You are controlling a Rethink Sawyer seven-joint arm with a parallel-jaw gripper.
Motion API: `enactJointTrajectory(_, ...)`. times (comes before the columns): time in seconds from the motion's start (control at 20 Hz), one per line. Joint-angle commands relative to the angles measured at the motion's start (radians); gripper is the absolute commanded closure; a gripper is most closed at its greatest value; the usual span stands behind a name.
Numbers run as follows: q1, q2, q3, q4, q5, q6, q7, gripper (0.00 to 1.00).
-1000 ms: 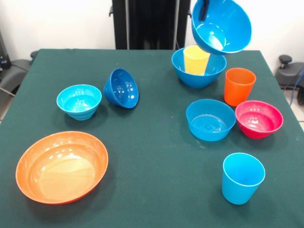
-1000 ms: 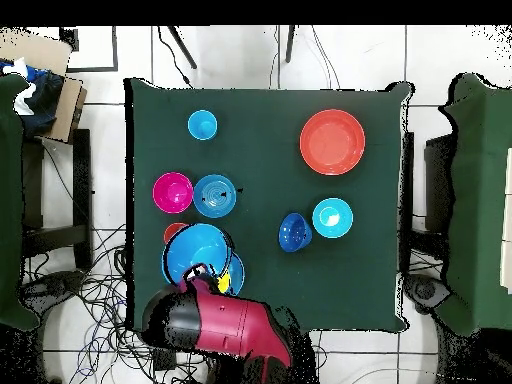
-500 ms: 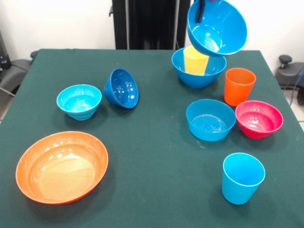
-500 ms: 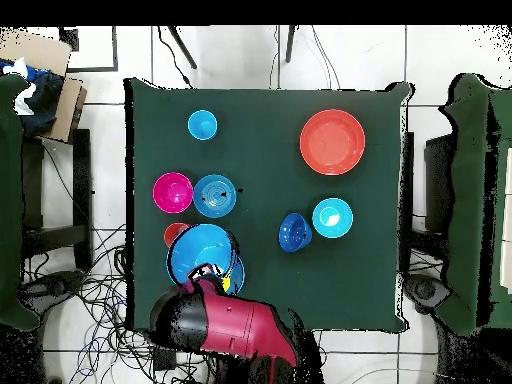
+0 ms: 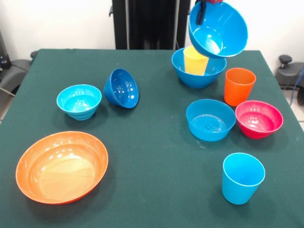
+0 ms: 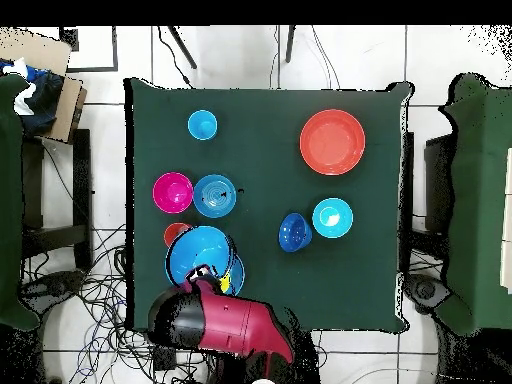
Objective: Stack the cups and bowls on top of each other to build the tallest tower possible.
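Above the far bowl (image 5: 197, 71) | fingers (image 5: 201, 10) pinch tilted large blue bowl (image 5: 219, 29) rim | yellow cup (image 5: 195, 60) beneath

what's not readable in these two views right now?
- Hand: cut off by the front view's top edge; in the overhead view the arm hides it, so its grip on the lifted blue bowl is unclear.
- Yellow cup: top hidden by the lifted bowl, base by the large blue bowl it stands in.
- Orange cup: overhead, mostly hidden by the lifted bowl.

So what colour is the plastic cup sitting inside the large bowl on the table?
Yellow cup; clearest in the front view.
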Motion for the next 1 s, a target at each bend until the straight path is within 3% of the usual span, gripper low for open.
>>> enactJointTrajectory(0.05,0.016,0.057,0.073,0.016,0.028,-0.038,0.119,1.00)
enactJointTrajectory(1.0,0.001,0.081,0.079,0.050,-0.010,-0.133,0.097,1.00)
